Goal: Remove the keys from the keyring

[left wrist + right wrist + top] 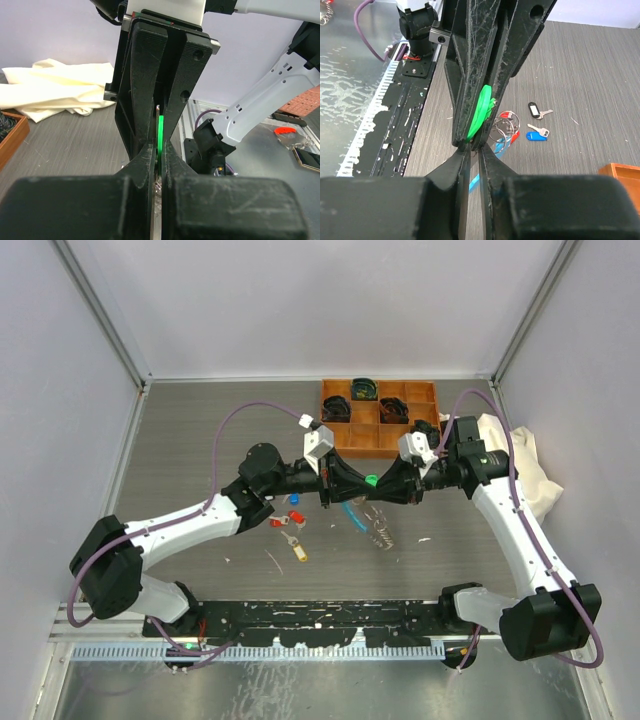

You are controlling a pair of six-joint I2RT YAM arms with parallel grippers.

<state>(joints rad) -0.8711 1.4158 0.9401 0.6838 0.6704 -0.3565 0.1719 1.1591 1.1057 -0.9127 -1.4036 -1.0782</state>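
My left gripper [362,485] and right gripper [379,485] meet tip to tip above the table's middle. A green-tagged key [370,480] is pinched between them. In the right wrist view the green tag [480,112] sits between the left gripper's fingers. My right gripper [474,149] is shut on something thin at the tag's end. The keyring hangs below, with its light-blue segment [352,514] and silvery coil [380,530]. Loose keys lie on the table: black tag [534,108], blue tag [536,135], red tags [283,522] and yellow tag [299,553]. My left gripper [160,152] is shut on the green tag [160,131].
An orange tray [372,449] holding black items stands behind the grippers. A cream cloth [525,475] lies at the right, under the right arm. A black rail [320,618] runs along the near edge.
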